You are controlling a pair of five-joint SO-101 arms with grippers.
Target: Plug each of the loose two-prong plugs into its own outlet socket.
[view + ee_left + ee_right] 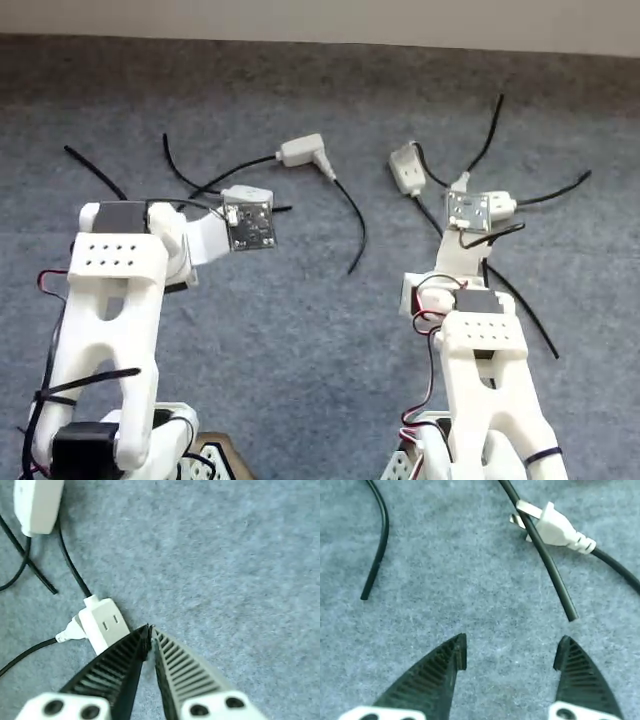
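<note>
A white outlet socket [102,625] with two slots lies on the grey carpet, a black cable leaving one end and a white plug in its side. My left gripper [149,631] is shut, empty, its tips above the carpet right beside that socket's corner. In the high view this socket [245,193] peeks out from under the left wrist. A second white socket block [37,502] lies farther off, also seen from above [300,150]. My right gripper [512,652] hangs open above bare carpet. Beyond it lies a white two-prong plug [552,527], with a black cable [545,555] crossing over its prongs.
Another white connector [405,165] lies between the two arms at the back. Loose black cable ends [375,555] sprawl over the carpet around both grippers. Bare carpet [300,330] stretches between the arm bases.
</note>
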